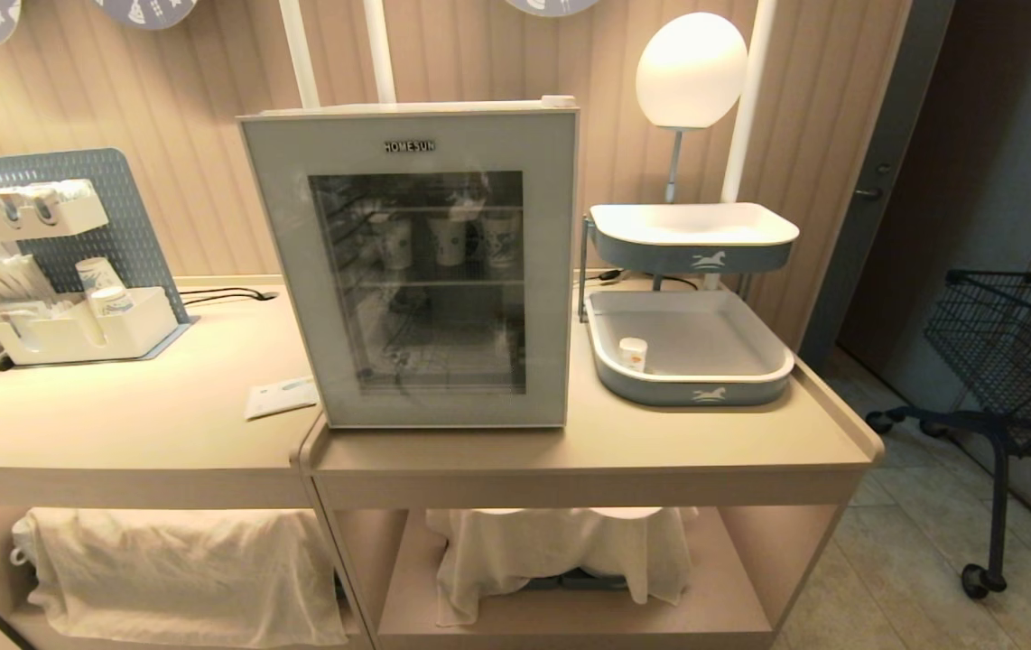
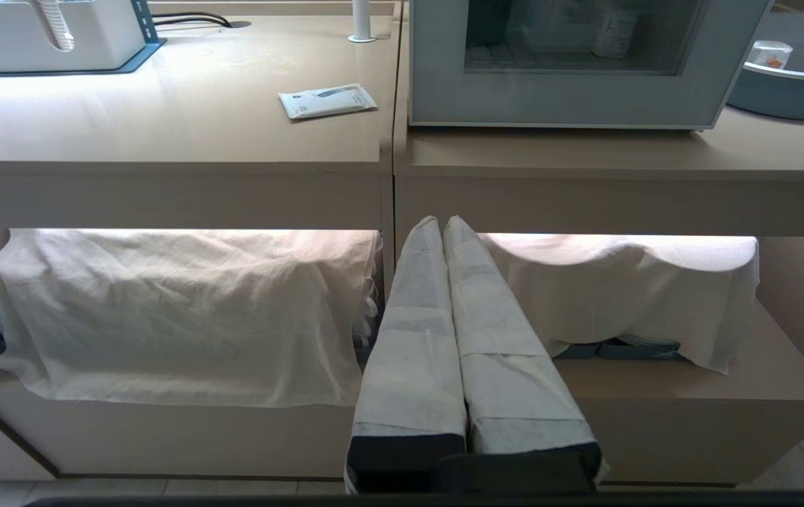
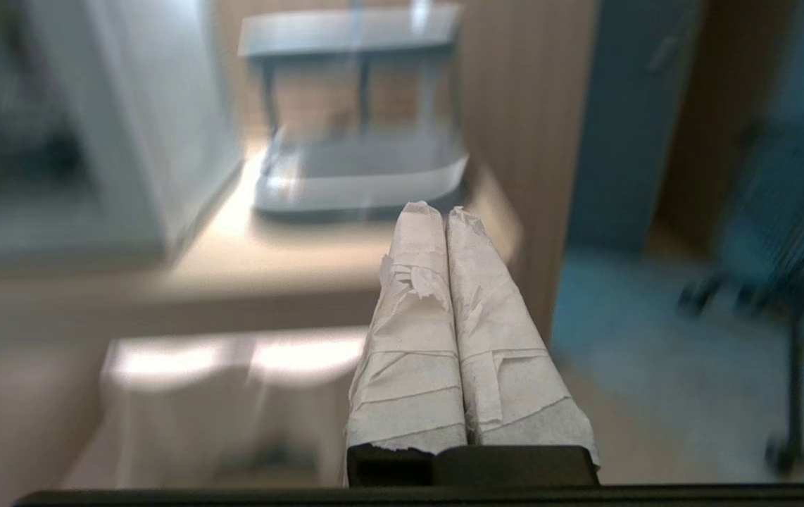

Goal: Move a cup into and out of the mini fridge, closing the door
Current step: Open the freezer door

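Judging risk: door [image 1: 430,271] of mini fridge [image 1: 407,110] shut flush, no handle visible on its pale frame; likely to slip off the edge if pried with closed, paper-wrapped fingers.
Risk with cup: cup [image 1: 633,352] small and light, standing in the near left corner of the lower grey tray [image 1: 750,384], close to the tray wall; easily tipped or pushed along the tray floor by an off-centre pinch.
Risk with neighbours: upper tray [image 1: 691,236] overhanging the lower one, lamp [image 1: 691,70] just behind; liable to be knocked by a steep approach from above.
Risk inside: taller paper cups [image 1: 448,239] crowding the upper wire shelf behind the glass; little free room there, lower shelf apparently barer.
Left tool: left tool [image 2: 442,224] closed tip to tip, holding nothing, pointing level at the bench [image 2: 162,141] front edge below its top, between two cloth-draped shelves.
Right tool: right tool [image 3: 431,210] likewise closed and empty, aimed toward the trays beside the fridge, well apart from the cup; surroundings blurred in the right wrist view.
Head view: neither arm visible.
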Tool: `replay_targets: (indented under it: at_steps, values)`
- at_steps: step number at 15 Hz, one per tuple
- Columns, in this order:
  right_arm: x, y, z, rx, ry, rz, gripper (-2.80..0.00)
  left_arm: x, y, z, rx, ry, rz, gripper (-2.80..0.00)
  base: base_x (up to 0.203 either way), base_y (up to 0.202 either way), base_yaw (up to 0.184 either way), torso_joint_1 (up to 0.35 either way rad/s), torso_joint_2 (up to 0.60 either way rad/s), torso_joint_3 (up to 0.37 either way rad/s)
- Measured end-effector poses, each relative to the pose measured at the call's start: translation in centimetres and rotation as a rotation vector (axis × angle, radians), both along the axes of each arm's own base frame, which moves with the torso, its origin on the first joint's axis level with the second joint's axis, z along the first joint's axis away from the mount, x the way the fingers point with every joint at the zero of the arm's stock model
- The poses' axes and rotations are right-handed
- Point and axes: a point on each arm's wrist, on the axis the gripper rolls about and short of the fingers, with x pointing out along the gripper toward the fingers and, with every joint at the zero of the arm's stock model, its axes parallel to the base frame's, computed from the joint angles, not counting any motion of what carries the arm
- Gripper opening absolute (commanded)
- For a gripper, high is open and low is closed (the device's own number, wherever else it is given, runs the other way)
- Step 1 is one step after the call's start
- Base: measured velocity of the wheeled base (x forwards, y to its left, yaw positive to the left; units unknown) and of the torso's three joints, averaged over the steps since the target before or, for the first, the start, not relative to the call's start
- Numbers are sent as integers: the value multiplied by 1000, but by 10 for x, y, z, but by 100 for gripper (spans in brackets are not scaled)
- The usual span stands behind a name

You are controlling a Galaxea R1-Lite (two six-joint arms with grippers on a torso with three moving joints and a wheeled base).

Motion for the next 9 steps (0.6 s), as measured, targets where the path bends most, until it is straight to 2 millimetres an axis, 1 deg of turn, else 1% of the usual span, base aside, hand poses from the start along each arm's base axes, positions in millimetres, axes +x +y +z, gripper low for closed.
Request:
replay_targets:
  at_steps: [2,3,8,9]
  values:
    - [1,1,-17,2,169,53,-280,0,0,0,0,-1,0,-280,0,0,0,0,0,0]
    - [1,1,-19,3,202,56,-280,0,0,0,0,0,0,-280,0,0,0,0,0,0]
    - [1,1,-19,3,204,57,-280,0,0,0,1,0,0,-280,0,0,0,0,0,0]
    - [1,1,-19,5,204,57,-280,0,0,0,1,-1,-1,-280,94,0,-2,2,-15,5]
